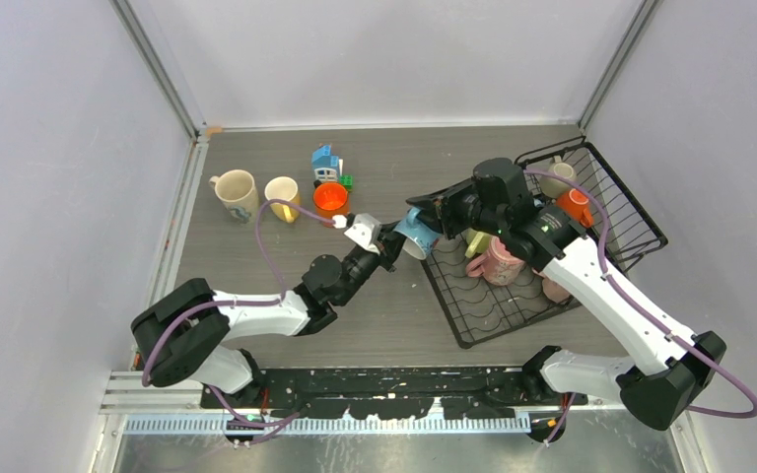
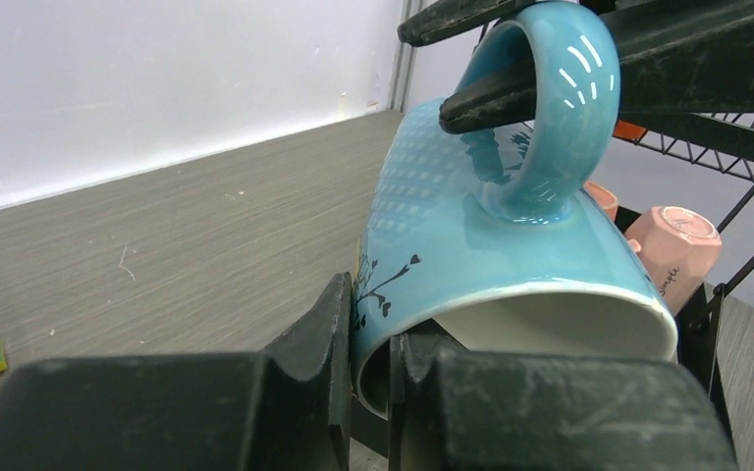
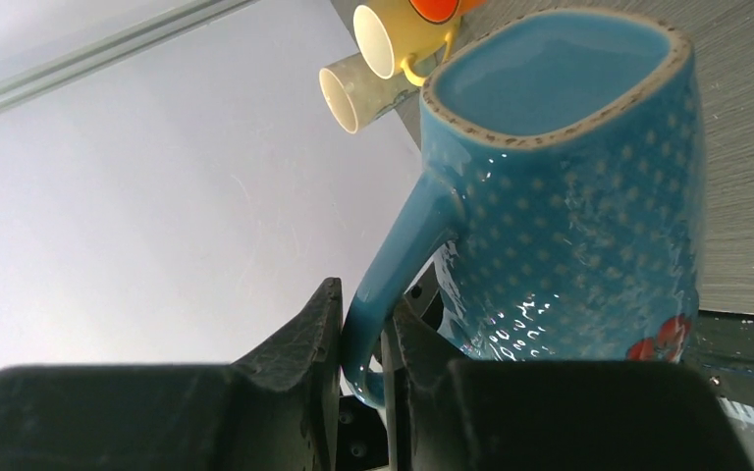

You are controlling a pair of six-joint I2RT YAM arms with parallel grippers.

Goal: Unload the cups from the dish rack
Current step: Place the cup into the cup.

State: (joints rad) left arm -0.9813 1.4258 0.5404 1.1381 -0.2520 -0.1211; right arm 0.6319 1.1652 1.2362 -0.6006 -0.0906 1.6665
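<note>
blue mug is held at the dish rack's nine o'clock edge; left gripper is clamped on its rim wall from eight o'clock; right gripper is pinched tight on its handle

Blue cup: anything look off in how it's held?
Yes. The blue cup is tipped on its side at the left edge of the dish rack, with both grippers shut on it at once: the left gripper pinches its rim, the right gripper pinches its handle. Likely a handover in progress.
</note>
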